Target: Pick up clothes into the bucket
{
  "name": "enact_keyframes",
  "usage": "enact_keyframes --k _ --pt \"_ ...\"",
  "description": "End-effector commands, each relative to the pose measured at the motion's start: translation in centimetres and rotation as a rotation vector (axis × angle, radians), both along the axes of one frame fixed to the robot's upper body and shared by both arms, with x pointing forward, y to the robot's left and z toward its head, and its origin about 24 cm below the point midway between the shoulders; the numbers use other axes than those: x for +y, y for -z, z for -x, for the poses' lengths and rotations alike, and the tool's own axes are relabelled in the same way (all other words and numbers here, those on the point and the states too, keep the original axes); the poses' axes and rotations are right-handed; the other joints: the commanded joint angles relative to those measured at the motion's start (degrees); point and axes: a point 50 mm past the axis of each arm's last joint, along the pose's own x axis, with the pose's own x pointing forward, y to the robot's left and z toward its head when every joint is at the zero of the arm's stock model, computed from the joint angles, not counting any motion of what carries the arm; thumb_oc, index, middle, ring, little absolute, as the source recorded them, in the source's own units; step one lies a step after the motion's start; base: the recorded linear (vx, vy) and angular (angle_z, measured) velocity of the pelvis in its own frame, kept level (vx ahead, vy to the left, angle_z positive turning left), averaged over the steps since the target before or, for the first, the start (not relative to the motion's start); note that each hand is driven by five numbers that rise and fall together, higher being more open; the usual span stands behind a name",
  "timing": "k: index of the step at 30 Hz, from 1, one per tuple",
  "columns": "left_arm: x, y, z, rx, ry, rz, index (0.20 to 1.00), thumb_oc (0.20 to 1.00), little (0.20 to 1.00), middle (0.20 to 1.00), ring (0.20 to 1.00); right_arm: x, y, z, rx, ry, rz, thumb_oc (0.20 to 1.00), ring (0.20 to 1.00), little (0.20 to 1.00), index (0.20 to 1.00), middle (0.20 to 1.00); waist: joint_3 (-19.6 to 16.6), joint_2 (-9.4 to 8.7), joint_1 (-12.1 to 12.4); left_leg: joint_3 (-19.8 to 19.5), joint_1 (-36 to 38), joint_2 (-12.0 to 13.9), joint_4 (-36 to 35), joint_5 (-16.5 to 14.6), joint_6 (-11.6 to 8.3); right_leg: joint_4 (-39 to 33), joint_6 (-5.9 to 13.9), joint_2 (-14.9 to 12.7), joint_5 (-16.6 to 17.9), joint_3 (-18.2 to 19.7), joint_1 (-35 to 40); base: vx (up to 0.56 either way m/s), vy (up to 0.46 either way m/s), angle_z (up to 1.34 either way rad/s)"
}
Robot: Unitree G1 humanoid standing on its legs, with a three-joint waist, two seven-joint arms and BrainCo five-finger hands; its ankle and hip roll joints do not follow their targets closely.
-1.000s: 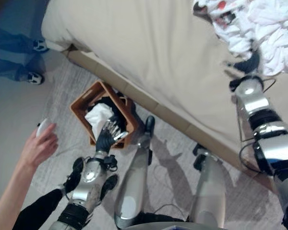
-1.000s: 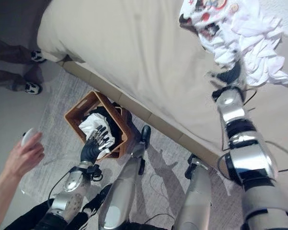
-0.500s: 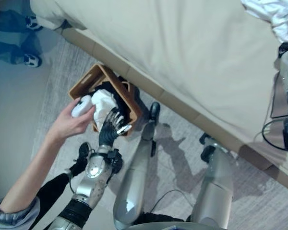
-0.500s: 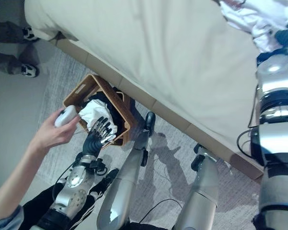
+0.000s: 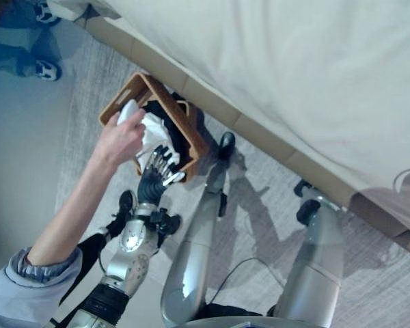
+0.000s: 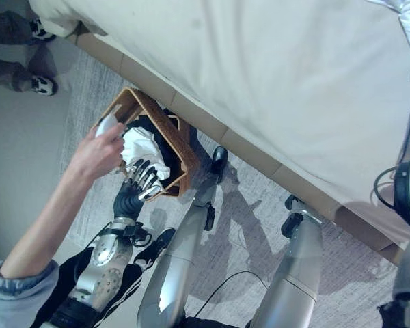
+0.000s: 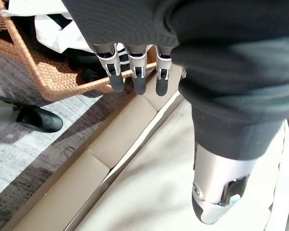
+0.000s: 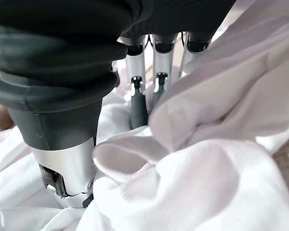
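In the left eye view the wicker basket (image 5: 157, 102) stands on the grey rug just beside the bed (image 5: 294, 61), tipped toward the robot, already holding a crumpled white garment (image 5: 154, 130) on top of something black; the left hand (image 5: 157, 171) hovers at the basket's near rim with fingers straight and spread, holding nothing, while a person's hand (image 5: 119, 140) reaches in over the same rim with a small white object. The right eye view gives the same layout: the person's hand just beside the white garment, the robot's left hand a little nearer the robot than the basket, apart from the cloth. In the left wrist view the straight dark-tipped fingers (image 7: 135, 79) point past the basket's woven wall toward the bed frame, with nothing between them and the thumb, so this hand is empty. In the right wrist view the right hand (image 8: 144, 91) is sunk into a heap of white clothes (image 8: 207, 144), up on the bed, well apart from the basket; folds cover the fingertips, but it has not yet closed on the fabric. The cloth looks light, soft and limp, likely to sag and trail rather than hold a shape, not fragile and not slippery; a bunched fold in the thick of the heap seems the best hold, gathered deep so that loose ends do not drag on the way to the basket.
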Motion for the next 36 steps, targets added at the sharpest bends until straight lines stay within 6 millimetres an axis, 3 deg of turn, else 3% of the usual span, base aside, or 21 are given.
enact_keyframes --k 1,10,14,15,16,17,20,21,22,25,27,28,29,30,31,32,36 --pt "1.7 -0.3 0.9 -0.039 -0.058 0.05 1.0 1.0 1.0 1.0 1.0 0.3 -0.7 0.2 0.126 0.002 0.203 0.2 0.2 0.2 0.2 0.2 -0.58 1.16 -0.63 0.95 -4.56 3.65 5.36 -4.61 -2.53 -1.52 4.22 0.36 1.69 2.72 -0.52 0.0 0.0 0.0" --pt "2.2 0.3 0.5 -0.013 -0.096 0.071 1.0 1.0 1.0 1.0 1.0 2.8 1.1 -2.1 0.179 -0.104 0.269 0.2 0.2 0.2 0.2 0.2 -0.58 -0.68 -0.68 0.97 -1.65 3.85 4.64 -4.32 -2.64 -2.51 4.12 0.52 2.17 1.4 2.58 -0.01 -0.026 -0.01" --pt "2.3 0.4 0.0 -0.005 -0.103 0.071 1.0 1.0 1.0 1.0 1.0 4.8 3.1 -3.6 0.156 -0.231 0.215 0.2 0.2 0.2 0.2 0.2 -0.58 -1.71 -0.74 0.85 2.53 4.08 3.82 -4.36 -2.81 -4.71 4.2 0.79 2.94 -0.05 7.49 -0.06 -0.031 -0.05" --pt "2.3 0.4 -0.4 -0.002 -0.104 0.065 1.0 1.0 1.0 1.0 1.0 6.1 4.2 -4.3 0.14 -0.3 0.202 0.2 0.2 0.2 0.2 0.2 -0.58 -2.32 -0.68 0.72 4.07 4.18 3.09 -2.61 -2.73 -6.83 3.62 1.09 5.24 -1.39 10.01 -0.02 -0.035 -0.01" --pt "2.3 0.5 -0.3 0.002 -0.105 0.065 1.0 1.0 1.0 1.0 1.0 6.1 4.3 -4.4 0.144 -0.3 0.201 0.2 0.2 0.2 0.2 0.2 -0.58 -2.43 -0.79 0.75 5.2 4.26 3.28 -4.34 -2.93 -6.27 4.21 1.1 3.45 -1.09 10.97 -0.11 -0.033 -0.05" --pt "2.4 0.4 -0.5 0.0 -0.108 0.062 1.0 1.0 1.0 1.0 1.0 7.7 5.5 -5.0 0.134 -0.367 0.211 0.2 0.2 0.2 0.2 0.2 -0.58 -2.86 -0.89 0.45 6.89 4.4 2.45 -2.74 -2.83 -8.02 3.71 1.08 5.57 -2.37 13.49 -0.02 -0.047 -0.06" --pt "2.8 0.4 -0.6 0.0 -0.12 0.055 1.0 1.0 1.0 1.0 1.0 9.1 7.2 -5.3 0.128 -0.434 0.218 0.2 0.2 0.2 0.2 0.2 -0.58 -3.45 -1.04 0.12 10.05 4.39 1.93 -2.93 -2.88 -9.59 3.83 1.12 5.9 -3.52 17.74 -0.03 -0.016 0.01" --pt "3.0 0.6 -0.8 0.009 -0.135 0.063 1.0 1.0 1.0 1.0 1.0 10.8 9.3 -5.7 0.099 -0.539 0.145 0.2 0.2 0.2 0.2 0.2 -0.58 -4.31 -1.15 0.21 13.69 4.55 1.36 -3.25 -2.85 -11.26 3.88 1.25 6.37 -4.32 22.13 0.0 -0.011 0.07" --pt "3.0 0.7 -0.8 0.01 -0.134 0.062 1.0 1.0 1.0 1.0 1.0 10.8 9.4 -5.7 0.1 -0.538 0.143 0.2 0.2 0.2 0.2 0.2 -0.58 -4.29 -1.11 0.15 13.88 4.58 1.24 -3.23 -2.86 -11.45 3.88 1.3 6.41 -4.44 22.41 0.03 -0.032 0.0" --pt "3.5 1.5 -0.9 0.047 -0.159 0.065 1.0 1.0 1.0 1.0 1.0 14.7 14.0 -5.0 0.113 -0.782 0.11 0.2 0.2 0.2 0.2 0.2 -0.58 -5.79 -1.83 0.3 21.65 4.89 -0.79 -3.89 -2.48 -15.4 4.25 1.57 7.62 -6.16 31.35 0.05 -0.017 -0.03" --pt "3.6 1.6 -0.9 0.05 -0.155 0.044 1.0 1.0 1.0 1.0 1.0 15.4 15.3 -4.7 0.128 -0.837 0.094 0.2 0.2 0.2 0.2 0.2 -0.58 -6.08 -1.93 0.32 23.85 5.12 -1.37 -4.05 -2.36 -16.72 4.33 1.78 7.89 -6.57 33.91 0.08 -0.006 0.01" --pt "3.9 1.9 -0.8 0.06 -0.153 -0.02 1.0 1.0 1.0 1.0 1.0 16.5 18.1 -3.9 0.175 -0.937 0.062 0.2 0.2 0.2 0.2 0.2 -1.52 -7.01 -2.14 0.37 27.12 5.49 -2.29 -4.37 -2.11 -18.85 4.48 2.21 8.38 -7.45 37.86 0.07 -0.019 -0.04" --pt "3.9 2.0 -0.8 0.061 -0.152 -0.02 1.0 1.0 1.0 1.0 1.0 16.5 18.1 -3.9 0.175 -0.937 0.062 0.2 0.2 0.2 0.2 0.2 -1.46 -6.98 -2.12 0.35 27.26 5.51 -2.34 -4.36 -2.12 -18.94 4.48 2.24 8.41 -7.5 38.04 0.16 -0.014 -0.03" --pt "4.2 2.9 -0.7 0.098 -0.153 -0.084 1.0 1.0 1.0 1.0 1.0 17.7 20.8 -3.0 0.232 -1.026 0.026 0.2 0.2 0.2 0.2 0.2 -2.98 -8.02 -2.48 0.79 30.73 6.03 -3.59 -4.79 -1.74 -21.35 4.7 2.74 9.09 -8.01 41.77 0.09 0.004 -0.04" --pt "4.2 2.9 -0.7 0.098 -0.152 -0.084 1.0 1.0 1.0 1.0 1.0 17.7 20.8 -3.0 0.233 -1.026 0.025 0.2 0.2 0.2 0.2 0.2 -2.92 -8.0 -2.45 0.79 30.86 6.04 -3.65 -4.78 -1.74 -21.43 4.7 2.76 9.12 -8.04 41.92 0.17 -0.003 -0.07" --pt "4.2 3.6 -0.5 0.126 -0.144 -0.1 1.0 1.0 1.0 1.0 1.0 18.8 23.0 -2.0 0.277 -1.106 -0.013 0.2 0.2 0.2 0.2 0.2 -4.4 -8.83 -3.01 1.16 33.43 6.38 -4.47 -5.25 -1.5 -23.5 4.93 3.06 9.62 -8.65 45.21 0.08 -0.004 -0.11" --pt "4.8 4.4 -0.1 0.162 -0.153 -0.206 1.0 1.0 1.0 1.0 1.0 20.2 25.1 0.0 0.309 -1.232 -0.066 0.2 0.2 0.2 0.2 0.2 -8.08 -10.4 -4.74 1.98 38.09 7.06 -5.45 -6.37 -1.16 -27.68 5.28 4.27 10.4 -9.18 51.02 0.14 0.006 -0.07"
